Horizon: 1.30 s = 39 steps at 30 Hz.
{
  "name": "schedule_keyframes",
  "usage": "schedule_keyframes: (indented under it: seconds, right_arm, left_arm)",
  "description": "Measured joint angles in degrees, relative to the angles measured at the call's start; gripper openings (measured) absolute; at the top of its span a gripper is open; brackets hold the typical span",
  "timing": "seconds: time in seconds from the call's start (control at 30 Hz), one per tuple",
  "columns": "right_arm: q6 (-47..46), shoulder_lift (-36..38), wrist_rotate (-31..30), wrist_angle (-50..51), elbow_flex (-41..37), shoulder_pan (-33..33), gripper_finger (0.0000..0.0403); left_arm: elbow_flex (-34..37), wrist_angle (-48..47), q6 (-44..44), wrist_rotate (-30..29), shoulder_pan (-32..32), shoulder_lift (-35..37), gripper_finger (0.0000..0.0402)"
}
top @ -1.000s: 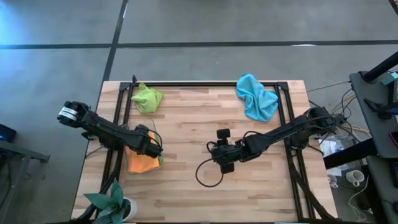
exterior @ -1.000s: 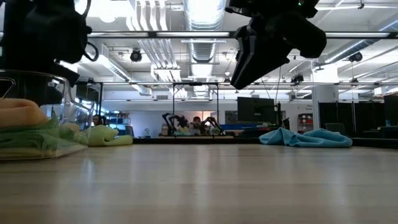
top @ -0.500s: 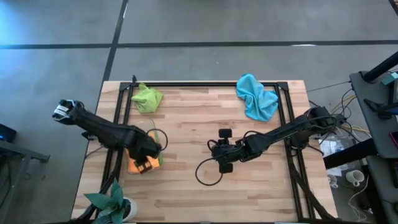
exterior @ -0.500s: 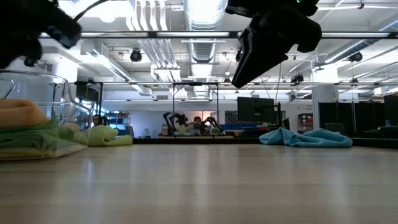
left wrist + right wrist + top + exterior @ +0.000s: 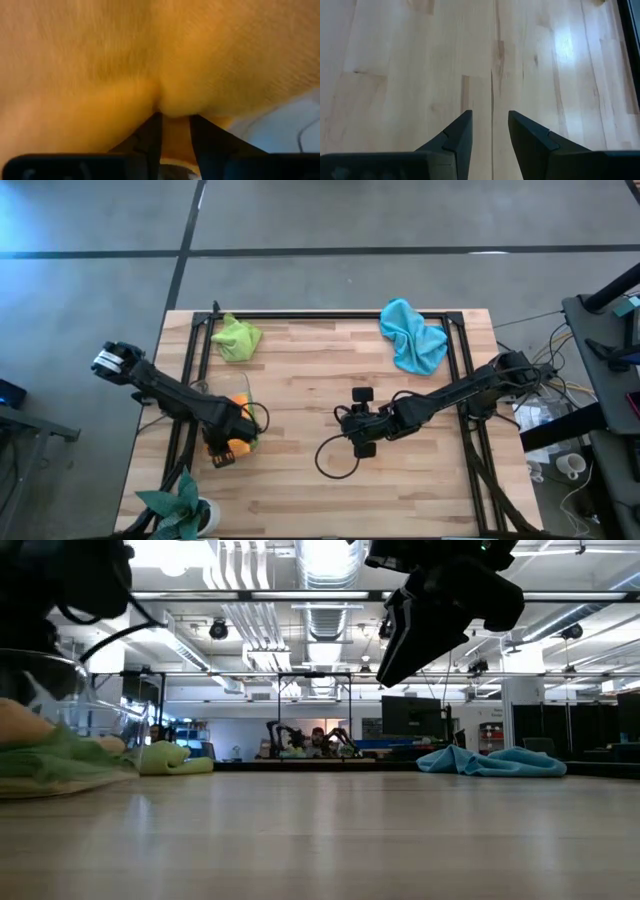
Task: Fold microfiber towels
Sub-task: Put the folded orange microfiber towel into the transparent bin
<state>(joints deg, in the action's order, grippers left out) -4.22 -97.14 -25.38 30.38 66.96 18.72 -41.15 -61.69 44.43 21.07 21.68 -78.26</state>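
From above, the left gripper [image 5: 232, 442] is reaching down over the orange towel [image 5: 240, 446] near the table's [image 5: 330, 490] left edge, hiding most of the pile. Only the left wrist view is showing the grasp: its fingers [image 5: 150, 137] are standing narrowly apart with a fold of orange cloth bunching between them. Whether they are truly clamping it, I cannot tell. The low view is adding what the overhead misses: a darker green towel [image 5: 60, 755] lying under the orange one, beside a clear curved rim that is hard to make out. The lime green towel [image 5: 236, 338] is sitting crumpled at the far left corner, the light blue towel [image 5: 412, 335] at the far right. The right gripper [image 5: 350, 425] is hovering mid-table, its arm stretching in from the right, its fingers [image 5: 457, 135] parted and holding nothing over bare wood. A plant [image 5: 178, 505] is being cut off at the near left corner.
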Motion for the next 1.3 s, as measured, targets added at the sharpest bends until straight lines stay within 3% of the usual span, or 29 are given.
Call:
schedule_keyframes:
  seconds: [0.23, 0.37, 0.6, 0.8, 0.9, 1.1, 1.3]
  right_arm:
    - [0.8, 0.0, -0.2, -0.1, 0.0, -0.4, 0.0123]
    - [0.4, 0.0, -0.2, -0.1, 0.0, -0.4, 0.0123]
    - [0.2, 0.0, -0.2, -0.1, 0.0, -0.4, 0.0123]
    - [-0.2, 0.0, -0.2, -0.2, 0.0, -0.4, 0.0123]
    - [-1.0, 0.0, -0.2, -0.2, 0.0, -0.4, 0.0123]
    - [-1.1, 0.0, -0.1, -0.2, 0.0, -0.4, 0.0123]
    - [-0.3, -0.1, -0.1, -0.2, -0.1, -0.4, 0.0123]
  left_arm:
    - [-2.4, 10.0, -7.0, -20.1, -0.3, -1.1, 0.0083]
    - [-4.2, 9.1, -7.3, -25.1, -0.4, 0.1, 0.0085]
    - [-7.5, 3.6, -1.9, -16.4, -0.4, 3.7, 0.0122]
    - [-8.3, 5.3, 2.6, -23.2, -1.1, 6.7, 0.0135]
    - [-6.1, 5.3, 5.5, -20.5, -2.3, 5.4, 0.0135]
    - [-0.3, 10.6, 6.8, -6.9, -2.6, -0.2, 0.0135]
    - [-2.7, 13.1, 3.3, -9.5, -2.9, -1.6, 0.0135]
